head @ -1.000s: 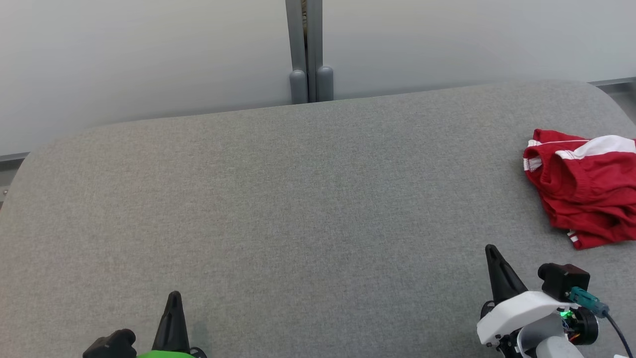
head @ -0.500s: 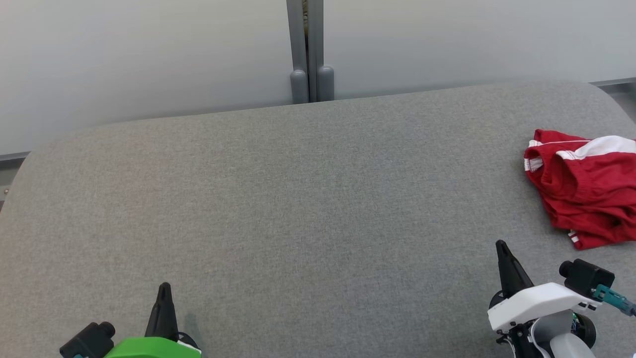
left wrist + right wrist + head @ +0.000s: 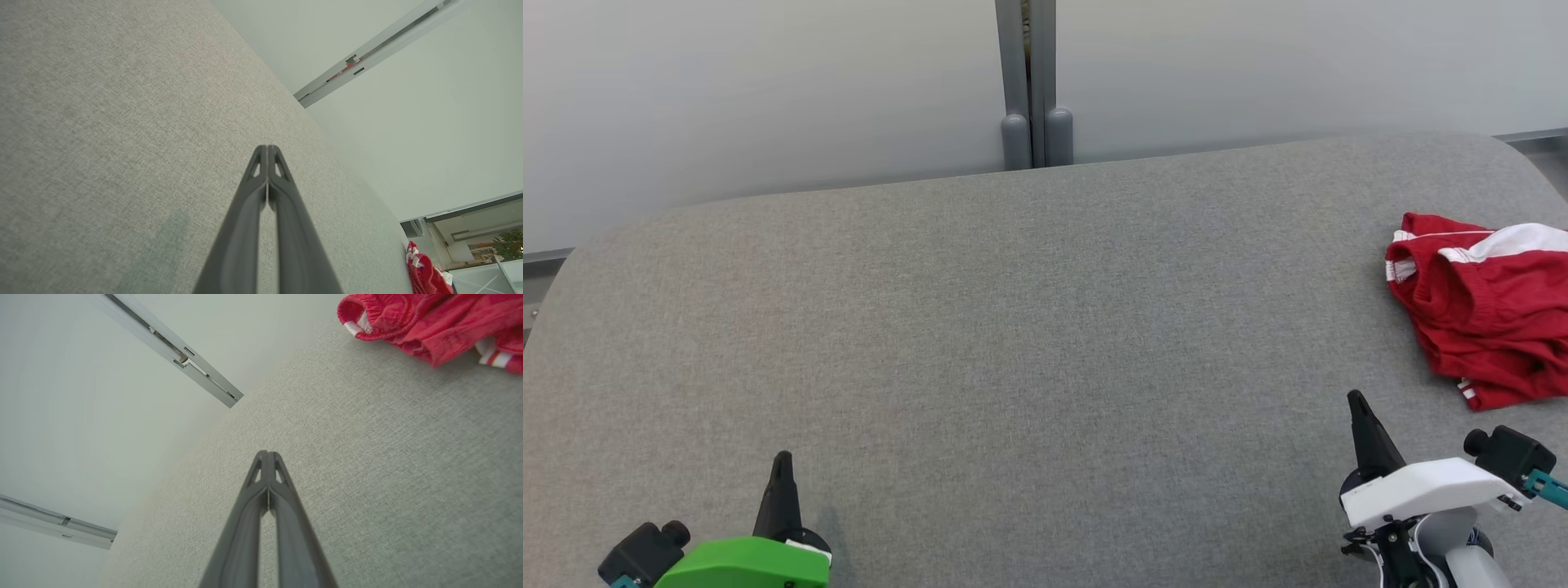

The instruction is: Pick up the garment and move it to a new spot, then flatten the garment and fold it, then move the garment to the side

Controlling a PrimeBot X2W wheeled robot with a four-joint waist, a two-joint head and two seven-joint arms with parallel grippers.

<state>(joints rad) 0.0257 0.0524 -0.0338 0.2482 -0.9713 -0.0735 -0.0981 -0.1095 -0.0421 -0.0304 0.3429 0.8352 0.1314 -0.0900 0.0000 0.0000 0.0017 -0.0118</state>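
Head view: the crumpled red garment with white stripes (image 3: 1486,318) lies at the right edge of the frame, on the grey fabric-covered tabletop (image 3: 1013,327), and the frame border cuts it. It is bunched, so I cannot tell its long axis. The right gripper (image 3: 1360,408), at the lower right, has its fingers pressed together and holds nothing. The garment lies up and to the right of its tip, near but apart. The left gripper (image 3: 783,469), at the lower left, is also closed and empty, and it is well apart from the garment. I judge that the right arm is the one to reach. A wide bare area of tabletop fills the centre and left, which gives good room for a new spot.

Left wrist view: the left gripper (image 3: 267,153) points over bare tabletop (image 3: 102,143), with both fingers touching along the tips. The garment (image 3: 425,277) is small in the lower right corner.

Right wrist view: the right gripper (image 3: 267,457) is closed. The garment (image 3: 429,326) is at the upper right, with an elastic opening toward the upper middle, and bare tabletop (image 3: 388,477) lies between.
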